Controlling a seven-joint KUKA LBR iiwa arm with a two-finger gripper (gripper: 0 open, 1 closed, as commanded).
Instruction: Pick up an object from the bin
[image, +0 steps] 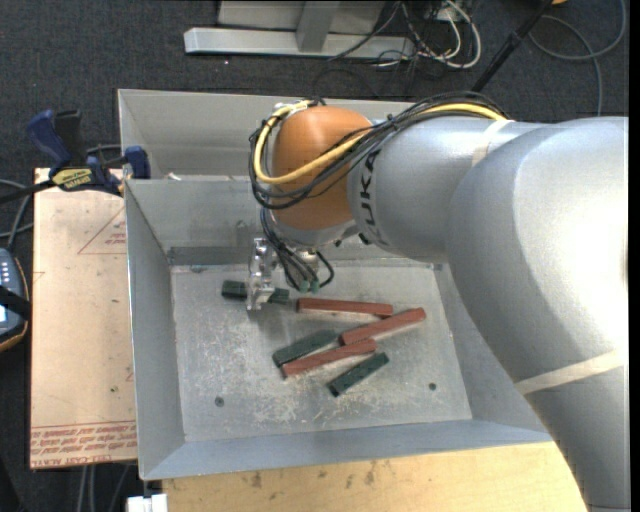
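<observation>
A long reddish-brown bar is lying nearly level, its right end just beside a second reddish-brown bar slanting up to the right. Below them a dark green bar is touching a third reddish bar, and another dark green bar is lying lowest. Farther off, cables are trailing over dark carpet beside a grey metal base.

Dark grey carpet is covering the floor beyond the grey metal bin. Beyond the bin's far rim, a pale metal stand base is lying flat on the carpet, and a tangle of white and black cables is running past it. Just right of the tangle, a black bar is slanting across the floor. Even light is falling from above, leaving only soft shadows on the carpet.
</observation>
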